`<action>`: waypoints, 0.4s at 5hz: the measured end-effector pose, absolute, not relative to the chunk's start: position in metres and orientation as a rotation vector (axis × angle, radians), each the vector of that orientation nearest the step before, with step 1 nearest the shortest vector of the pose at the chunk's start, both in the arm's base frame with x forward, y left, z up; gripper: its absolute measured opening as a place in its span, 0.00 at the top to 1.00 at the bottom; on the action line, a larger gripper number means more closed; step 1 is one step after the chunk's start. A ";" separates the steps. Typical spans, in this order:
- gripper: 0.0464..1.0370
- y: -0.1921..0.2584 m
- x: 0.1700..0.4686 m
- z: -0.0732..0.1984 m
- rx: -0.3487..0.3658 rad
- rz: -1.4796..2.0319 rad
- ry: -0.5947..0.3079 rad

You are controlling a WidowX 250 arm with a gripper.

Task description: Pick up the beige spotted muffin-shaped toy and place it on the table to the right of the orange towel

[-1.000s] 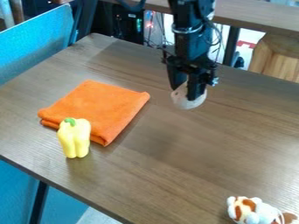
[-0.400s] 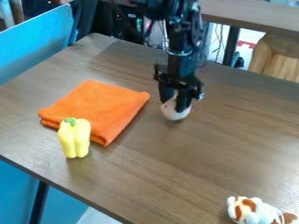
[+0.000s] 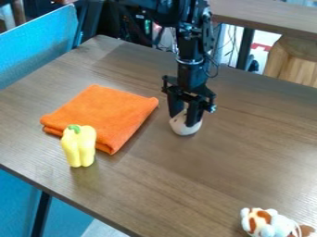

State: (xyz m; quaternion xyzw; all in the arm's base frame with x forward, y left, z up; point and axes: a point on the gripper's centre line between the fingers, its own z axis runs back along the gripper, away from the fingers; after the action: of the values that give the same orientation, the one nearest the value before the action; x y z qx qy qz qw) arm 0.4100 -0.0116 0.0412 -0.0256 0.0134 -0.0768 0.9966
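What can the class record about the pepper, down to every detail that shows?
The pepper is pale yellow, with a short green stem on top and rounded lobes divided by grooves. Its smooth surface looks like plastic, as on a toy. It appears whole and stands upright on the brown table, beside the near edge of the folded orange cloth. Whether it touches the cloth is unclear.

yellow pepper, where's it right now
In the camera view, the yellow pepper is at the left, just in front of the folded orange cloth, near the table's front edge.
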 end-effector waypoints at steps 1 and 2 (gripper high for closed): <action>0.13 -0.010 0.404 0.043 -0.055 -0.121 0.015; 0.03 -0.010 0.401 0.064 -0.050 -0.111 -0.058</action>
State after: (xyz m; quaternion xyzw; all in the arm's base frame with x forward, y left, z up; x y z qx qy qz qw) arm 0.4014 -0.0103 0.0639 -0.0252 -0.0292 -0.0556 0.9977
